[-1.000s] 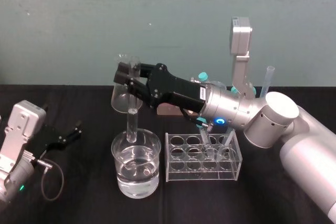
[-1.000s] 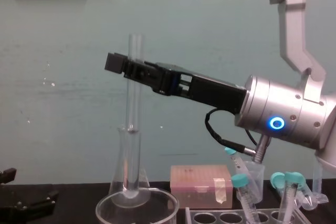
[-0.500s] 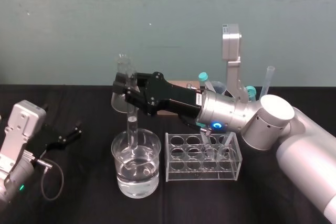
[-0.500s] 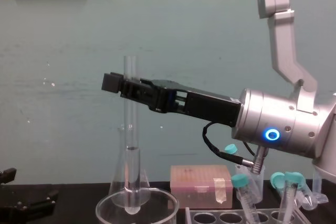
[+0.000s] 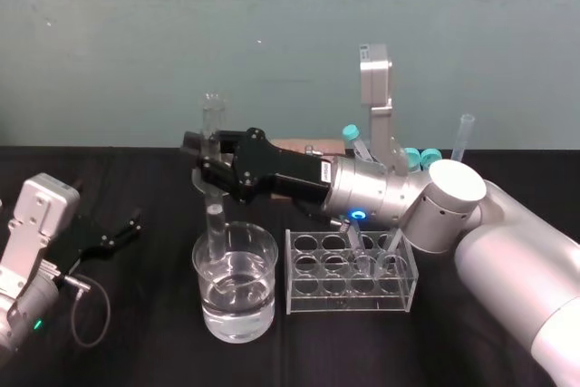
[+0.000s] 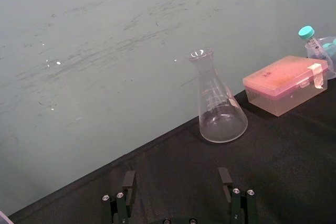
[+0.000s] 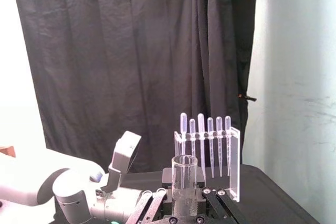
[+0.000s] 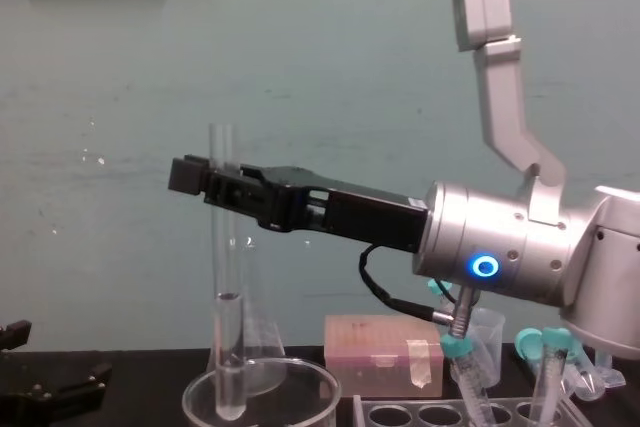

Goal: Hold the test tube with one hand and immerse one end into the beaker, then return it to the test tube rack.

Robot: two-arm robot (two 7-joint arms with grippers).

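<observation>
Black table (image 5: 154,351) held 1 beaker (image 5: 270,269) w/ clear liquid; 1 tube (image 5: 216,219) stood inside, pinched by right tool (image 5: 207,153). 1 rack (image 5: 349,295) had 2 capped tubes (image 8: 462,367). Left tool (image 5: 127,228) spread.

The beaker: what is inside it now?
Clear liquid fills the lower half of the beaker, and the lower end of the test tube, held by the right end effector, hangs inside its rim. Whether the tip touches the liquid cannot be seen.

Upright test tube (image 8: 227,282) in right gripper (image 8: 206,179), bottom end inside beaker (image 8: 322,383).
</observation>
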